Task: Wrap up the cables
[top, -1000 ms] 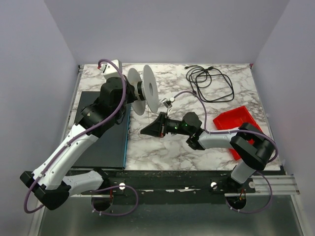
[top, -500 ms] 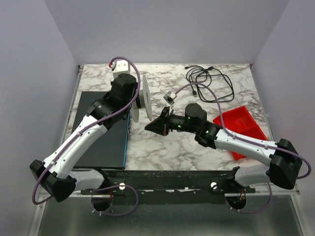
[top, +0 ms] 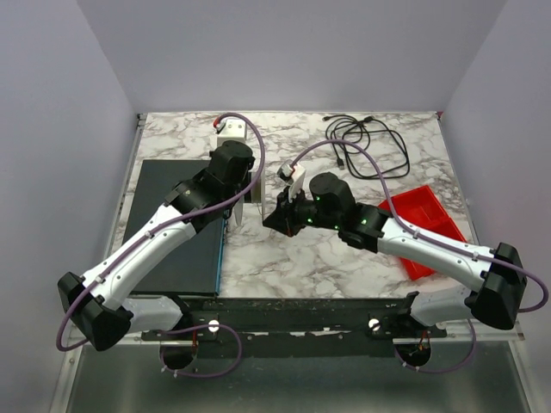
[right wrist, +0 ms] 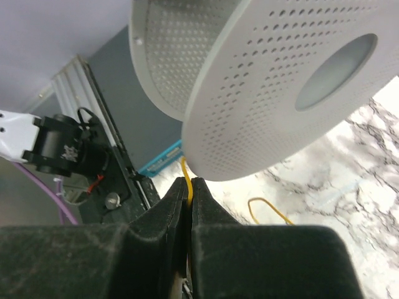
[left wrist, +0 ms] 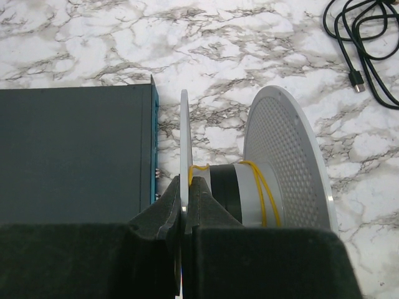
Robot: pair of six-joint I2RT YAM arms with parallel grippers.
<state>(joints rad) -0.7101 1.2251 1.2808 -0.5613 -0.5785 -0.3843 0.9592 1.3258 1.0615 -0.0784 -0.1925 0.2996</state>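
Marbled counter (top: 301, 258) met lilac walls on three sides, and the cables (top: 355, 135) lay in a loose black tangle near its far right corner, well apart from both arms, with no claw touching them. A dark slab (top: 172, 232) covered the near left part of the surface, and a red tray (top: 413, 202) sat by the right edge. Near the middle of the counter, just off the slab's right edge, the left gripper (left wrist: 185, 202) was pinched onto the thin rim of one disc of the white spool (left wrist: 287, 168), which was held up in the air with its two perforated discs upright. A yellow cord (right wrist: 186, 177) ran around the spool's hub. The right gripper (right wrist: 188, 187) sat just beside the spool on its right, its padded fingers pressed together on a strand of that yellow cord directly below the nearer disc. More of the cord hung in a loop above the marble beyond.
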